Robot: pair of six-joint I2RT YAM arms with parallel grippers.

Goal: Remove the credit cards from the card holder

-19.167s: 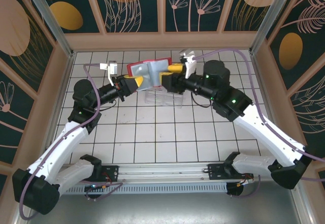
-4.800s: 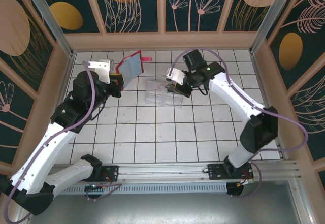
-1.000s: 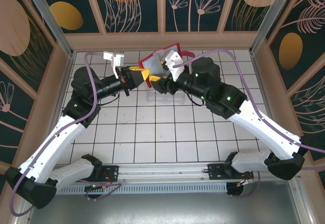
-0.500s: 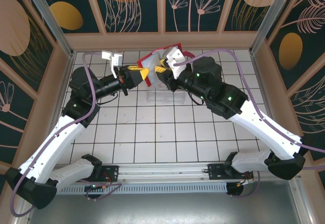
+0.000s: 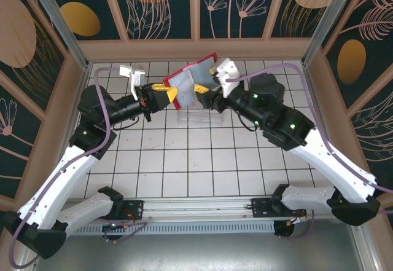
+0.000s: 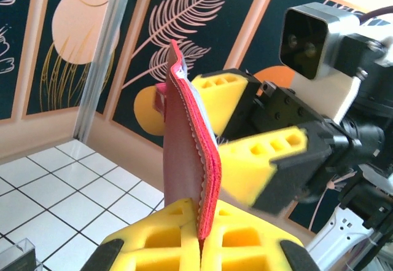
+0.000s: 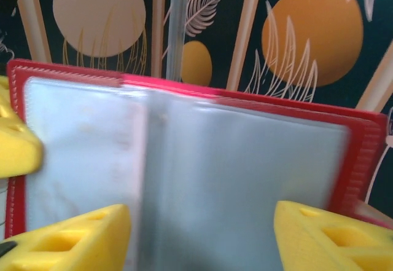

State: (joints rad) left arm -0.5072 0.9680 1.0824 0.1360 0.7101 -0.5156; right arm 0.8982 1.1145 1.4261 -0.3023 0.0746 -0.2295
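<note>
The red card holder [image 5: 194, 75] hangs open in the air above the back of the table, its greyish inner pockets [image 7: 202, 160] facing my right wrist camera. My left gripper [image 5: 174, 98] is shut on its left edge, and from that side the holder is seen edge-on [image 6: 187, 154]. My right gripper [image 7: 201, 228] is open, one yellow finger [image 7: 67, 237] on each side of the pocket face, close to it. The same gripper [image 5: 202, 91] sits just right of the holder from above. The credit cards are hidden; the left pocket [image 7: 80, 142] looks paler than the right.
A clear plastic tray [image 5: 198, 117] lies on the white tiled table [image 5: 196, 160] directly under the held holder. Wooden-framed panel walls [image 5: 196, 48] close in the back and sides. Both arms meet at the back centre.
My right gripper closed and opened again, and its wrist drew back to the right. The card holder tipped slightly, still in my left gripper.
</note>
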